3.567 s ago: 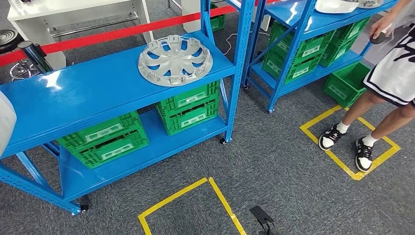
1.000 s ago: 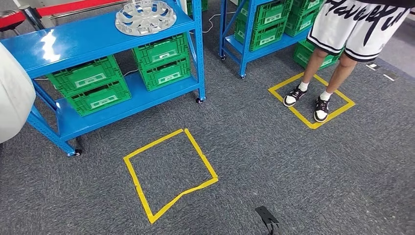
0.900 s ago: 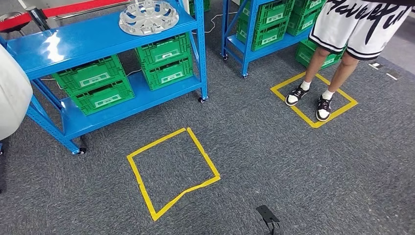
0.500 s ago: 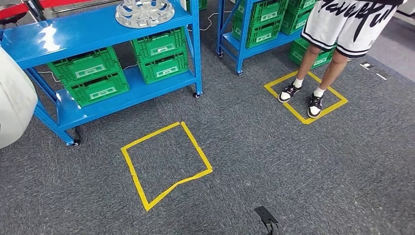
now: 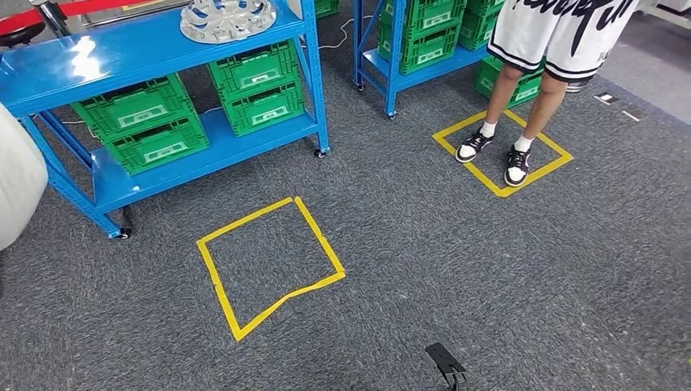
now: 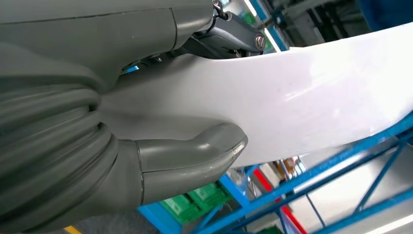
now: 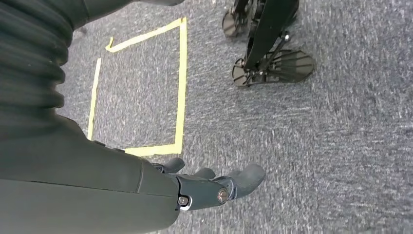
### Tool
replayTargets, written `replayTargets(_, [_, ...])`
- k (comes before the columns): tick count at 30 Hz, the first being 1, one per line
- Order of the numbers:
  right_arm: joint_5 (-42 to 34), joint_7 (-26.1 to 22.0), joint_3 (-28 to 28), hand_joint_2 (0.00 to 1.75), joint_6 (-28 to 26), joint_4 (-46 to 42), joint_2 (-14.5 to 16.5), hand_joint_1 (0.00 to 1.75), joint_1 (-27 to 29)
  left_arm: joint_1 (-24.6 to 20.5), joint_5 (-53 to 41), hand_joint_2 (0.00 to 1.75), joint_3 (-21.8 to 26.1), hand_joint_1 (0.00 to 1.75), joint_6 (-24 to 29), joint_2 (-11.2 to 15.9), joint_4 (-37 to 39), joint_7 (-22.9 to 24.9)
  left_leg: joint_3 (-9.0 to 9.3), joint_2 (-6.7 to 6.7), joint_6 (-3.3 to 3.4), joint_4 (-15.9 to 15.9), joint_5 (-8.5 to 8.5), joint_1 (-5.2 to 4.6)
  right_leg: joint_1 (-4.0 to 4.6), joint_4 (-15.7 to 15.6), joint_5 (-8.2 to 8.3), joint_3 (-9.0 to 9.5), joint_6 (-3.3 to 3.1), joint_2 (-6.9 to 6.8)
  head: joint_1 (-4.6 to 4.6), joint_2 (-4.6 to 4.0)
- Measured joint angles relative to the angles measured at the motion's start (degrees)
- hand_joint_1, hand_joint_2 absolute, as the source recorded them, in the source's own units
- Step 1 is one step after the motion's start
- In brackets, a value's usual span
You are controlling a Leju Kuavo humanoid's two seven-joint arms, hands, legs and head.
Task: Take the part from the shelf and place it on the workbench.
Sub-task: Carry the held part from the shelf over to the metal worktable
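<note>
Left hand (image 6: 146, 161) gripping white part (image 6: 302, 97), thumb pressed on its face; right hand (image 7: 214, 187) holds nothing, fingers loosely extended over grey carpet (image 5: 489, 277)

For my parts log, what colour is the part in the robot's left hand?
White, glossy part; clearest in the left wrist view.

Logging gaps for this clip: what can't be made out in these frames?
- Head view: glossy white curved part cut off by the left edge.
- Left wrist view: left hand grips that part; its fingers are hidden behind it.
- Head view: silver wheel cover and the person cropped at the top edge.
</note>
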Motion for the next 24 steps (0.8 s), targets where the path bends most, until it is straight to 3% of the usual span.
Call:
replayTargets(2, [0.5,-0.3,0.0,1.75,0.0,0.0,0.1,0.0,0.1,1.3,0.3,1.75,1.0,1.75,0.4,1.0,-1.1,-0.1,1.1,0.34,0.23,-2.4,-0.17,-0.52,-0.2,-0.4,0.54,0.12,0.66,-0.5,-0.02,0.0])
replayTargets(4, [1.0,-0.5,0.2,1.75,0.0,0.0,0.0,0.0,0.1,3.2,0.3,1.75,2.1,1.75,0.7,1.6,-2.4,-0.1,1.35,-0.22,0.4,-3.8,0.89,-0.34,-0.24,-0.8,0.72,0.29,1.38,-0.87,-0.02,0.0])
replayTargets(5, [1.2,-0.6,0.3,1.75,0.0,0.0,0.0,0.0,0.1,4.4,0.0,1.75,2.7,1.75,0.8,1.8,-3.0,-0.1,1.51,-0.51,0.57,-4.6,1.61,-0.15,-0.18,-0.2,-0.03,0.07,1.67,-0.8,0.03,0.0])
replayTargets(9, [1.9,-0.6,0.7,1.75,0.1,0.0,0.0,0.0,0.1,7.5,-1.9,1.75,4.5,1.75,1.1,1.4,-5.2,0.2,0.2,-2.04,1.04,-4.8,3.2,0.1,-0.15,10.2,-7.12,-3.49,2.4,-0.29,0.13,0.0])
replayTargets(10, [2.0,-0.5,0.8,1.75,0.1,0.0,0.0,0.0,0.1,8.3,-2.3,1.75,4.8,1.75,1.1,1.3,-5.7,0.4,-0.32,-2.5,0.94,-4.4,3.32,0.12,-0.15,11.5,-7.57,-3.57,2.5,-0.28,0.13,0.0])
replayTargets(12, [2.3,-0.4,1.0,1.75,0.1,0.0,0.0,0.0,0.1,9.6,-3.0,1.75,5.6,1.75,1.0,1.0,-6.6,0.9,-1.45,-3.46,0.74,-3.3,3.44,0.24,-0.18,8.5,-5.78,-0.97,2.57,0.04,0.13,0.0])
replayTargets(15, [2.3,-0.1,1.0,1.75,0.1,0.0,0.0,0.0,-0.1,10.0,-3.6,1.75,6.7,1.75,0.8,0.9,-7.6,1.3,-3.18,-4.92,-0.02,-1.5,3.49,0.34,-0.1,0.5,-3.64,3.66,1.89,2.41,0.1,0.0])
replayTargets(16, [2.3,0.0,1.0,1.75,0.1,0.0,0.0,0.0,-0.2,10.0,-3.7,1.75,6.9,1.75,0.6,0.8,-7.9,1.3,-3.51,-5.35,-0.4,-1.3,3.59,0.32,0.02,-0.1,-3.72,3.93,1.42,2.81,0.07,0.0])
replayTargets(18, [2.3,0.3,1.0,1.75,0.1,0.0,0.0,0.0,-0.2,10.0,-3.9,1.75,7.3,1.75,0.4,0.7,-8.2,1.4,-3.81,-6.28,-1.13,-1.4,4.02,0.29,0.13,-0.2,-3.31,3.87,0.42,2.11,-0.01,0.0])
replayTargets(20, [2.2,0.4,1.0,1.75,0.1,0.0,0.1,0.0,-0.3,10.0,-4.0,1.75,7.8,1.75,0.3,0.7,-8.3,1.4,-4.38,-5.42,-1.78,-0.7,3.54,0.3,-0.03,-0.5,-2.82,3.87,-0.4,1.01,-0.15,0.0])
replayTargets(21, [2.2,0.4,1.0,1.75,0.0,0.0,0.1,0.0,-0.3,10.0,-4.1,1.75,8.0,1.75,0.3,0.7,-8.4,1.4,-5.15,-4.36,-2.11,1.0,2.37,0.36,-0.14,-0.7,-2.6,3.83,-0.72,0.44,-0.26,0.0])
replayTargets(22, [2.2,0.4,1.0,1.75,0.0,0.0,0.1,0.0,-0.3,10.0,-4.1,1.75,8.2,1.75,0.2,0.7,-8.4,1.4,-6.26,-3.1,-2.44,3.7,0.63,0.49,-0.15,-0.8,-2.46,3.75,-0.91,-0.1,-0.4,0.0])
replayTargets(24, [2.3,0.5,1.0,1.75,0.0,0.0,0.1,0.0,-0.2,10.0,-4.2,1.75,8.2,1.75,0.1,0.5,-8.4,1.5,-8.85,-1.92,-3.02,10.4,-2.81,0.9,-0.13,-0.8,-2.26,3.46,-0.97,-1.28,-0.53,0.0])
